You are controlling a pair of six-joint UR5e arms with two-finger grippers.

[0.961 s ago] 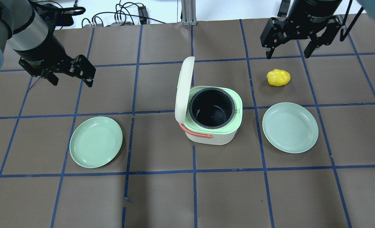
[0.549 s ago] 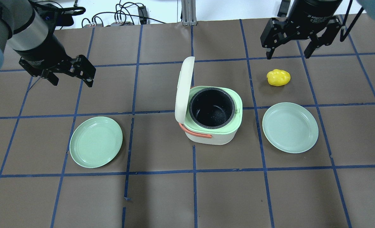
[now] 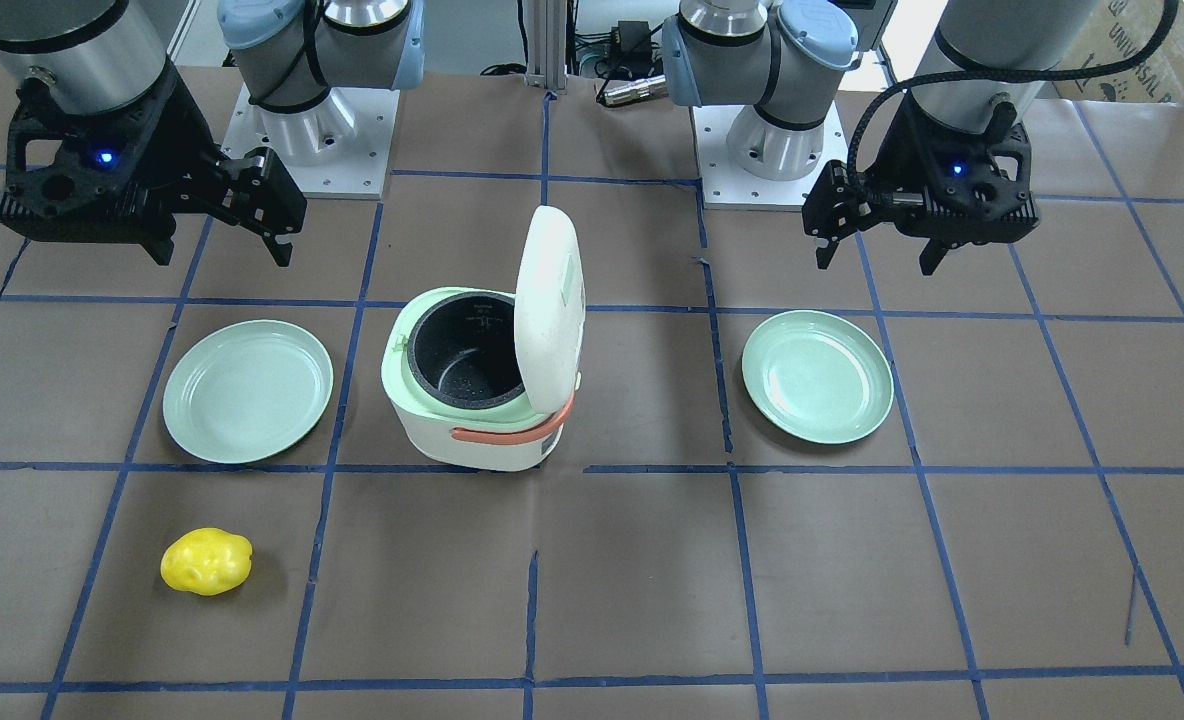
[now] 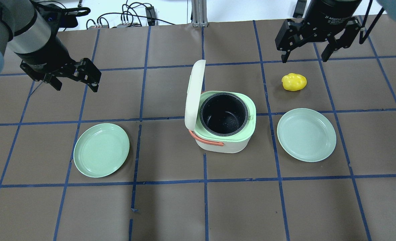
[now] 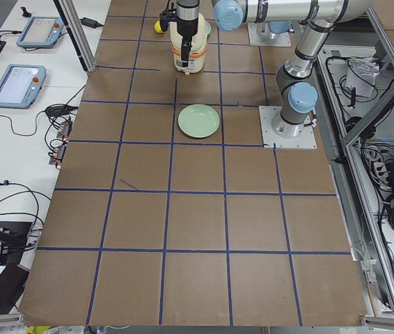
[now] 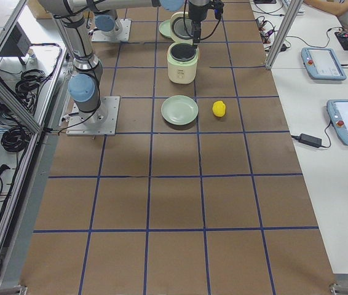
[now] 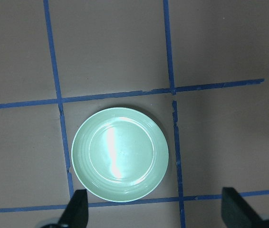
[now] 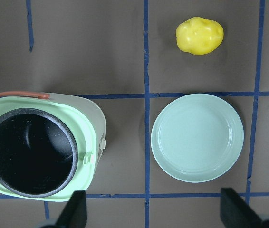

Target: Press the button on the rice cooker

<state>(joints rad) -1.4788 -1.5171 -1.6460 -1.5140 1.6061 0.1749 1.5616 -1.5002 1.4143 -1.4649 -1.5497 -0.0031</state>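
Note:
The rice cooker stands mid-table, white body, pale green rim, orange handle. Its lid stands upright and open, and the black inner pot is empty. It also shows in the front view and the right wrist view. I can make out no button in any view. My left gripper is open and empty, hovering far left of the cooker, above the left plate. My right gripper is open and empty, high at the back right.
A pale green plate lies left of the cooker and another one lies right of it. A yellow potato-like object lies beyond the right plate. Blue tape lines grid the brown table.

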